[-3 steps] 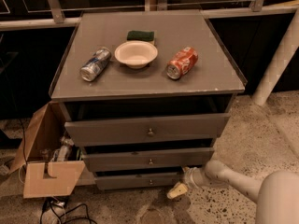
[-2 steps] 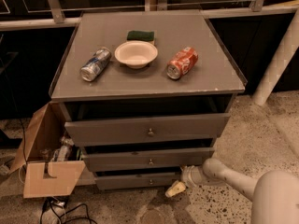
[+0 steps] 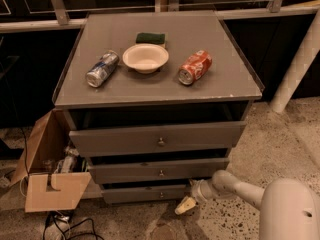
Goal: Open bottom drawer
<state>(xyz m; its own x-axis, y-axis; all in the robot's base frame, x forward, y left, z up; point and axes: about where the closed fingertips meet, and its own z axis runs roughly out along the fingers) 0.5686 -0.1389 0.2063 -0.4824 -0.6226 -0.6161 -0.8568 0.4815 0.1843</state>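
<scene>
Gripper (image 3: 185, 205): low, just right of the bottom drawer (image 3: 142, 194) front.
Above: middle drawer (image 3: 125, 172) overhangs.
Left: cardboard box (image 3: 52, 196) stands close.
Front: terrazzo floor (image 3: 150, 225) open.

Cabinet top (image 3: 220, 81): plain matte grey. All 3 drawer fronts: matching grey, each with a metallic knob; this includes the bottom drawer (image 3: 135, 194). Sponge (image 3: 150, 38), just behind the bowl: dark green. Bowl (image 3: 145, 57), centre of the top: off-white. Left can (image 3: 102, 69), toward the left edge: silver and blue. Right can (image 3: 195, 67), toward the right edge: red-orange with pale markings. Gripper (image 3: 184, 206), just beside the bottom drawer's right end, low over the floor (image 3: 280, 144): cream. Arm (image 3: 235, 186): white. Floor: beige with dark speckles. Cardboard box (image 3: 55, 194): tan.
</scene>
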